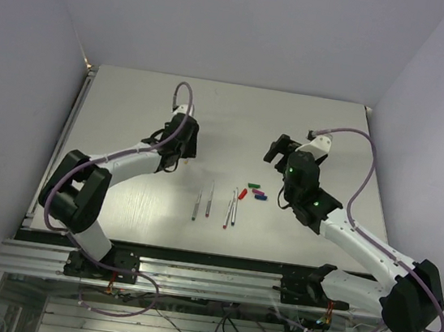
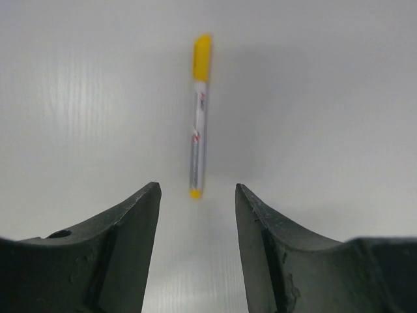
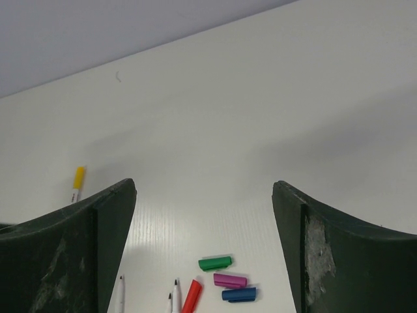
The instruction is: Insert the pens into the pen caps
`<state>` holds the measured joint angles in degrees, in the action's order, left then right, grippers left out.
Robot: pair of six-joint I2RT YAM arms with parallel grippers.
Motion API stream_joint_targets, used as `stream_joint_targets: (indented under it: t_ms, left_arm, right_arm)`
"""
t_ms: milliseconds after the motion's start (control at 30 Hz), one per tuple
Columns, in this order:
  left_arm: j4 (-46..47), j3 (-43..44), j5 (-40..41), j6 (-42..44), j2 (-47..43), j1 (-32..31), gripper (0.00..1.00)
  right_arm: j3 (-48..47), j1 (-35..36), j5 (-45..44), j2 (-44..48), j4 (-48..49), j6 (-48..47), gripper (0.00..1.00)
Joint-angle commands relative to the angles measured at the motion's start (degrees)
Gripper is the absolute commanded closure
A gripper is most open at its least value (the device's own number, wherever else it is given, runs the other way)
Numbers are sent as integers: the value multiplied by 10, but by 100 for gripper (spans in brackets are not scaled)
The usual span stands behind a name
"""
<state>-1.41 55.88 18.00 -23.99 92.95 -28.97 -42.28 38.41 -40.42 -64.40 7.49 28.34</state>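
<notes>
The left pincer [image 2: 197,190] stands half-spread and empty, a yellow-capped pen [image 2: 199,124] just ahead; the right pincer [image 3: 204,189] gapes wide near loose caps [image 3: 229,280].

Yellow pen [image 2: 198,140]: silvery-white barrel, yellow cap [image 2: 202,57] seated on one end, small yellow plug at other end. Lies flat, well left of green cap [image 1: 254,186].

Green cap: short, on its side, empty.

Purple cap [image 1: 258,192]: just beside green cap, on near-right.

Blue cap [image 1: 261,197]: next past purple, continuing staggered row from green cap.

Red cap [image 1: 243,194]: on its side, tilted, just left of green cap.

Four uncapped pens [image 1: 210,199]: flat, roughly parallel, two loose pairs left of green cap and nearer; tips bare.
</notes>
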Motion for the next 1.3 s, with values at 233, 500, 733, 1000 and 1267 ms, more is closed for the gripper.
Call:
stream_joint_targets:
  t_ms: [233,500,733,1000,1267]
  left_arm:
    - [-112,-45,-13,-32,-45,-140,40]
    - [-177,-49,9,-52,-50,-184,40]
    - [-183,-54,-19,-59,-24,-202,41]
    - [-192,-51,-11,-68,8,-212,42]
    - [-202,-46,-11,-69,28,-214,45]
  right_arm:
    - [7,-4,-78,-2,-68,44,19]
    - [30,-15,-55,10,-53,61,20]
    - [50,-18,-55,27,-48,71,21]
    - [62,-19,-50,30,-35,71,21]
    - [68,-19,-39,32,-23,76,21]
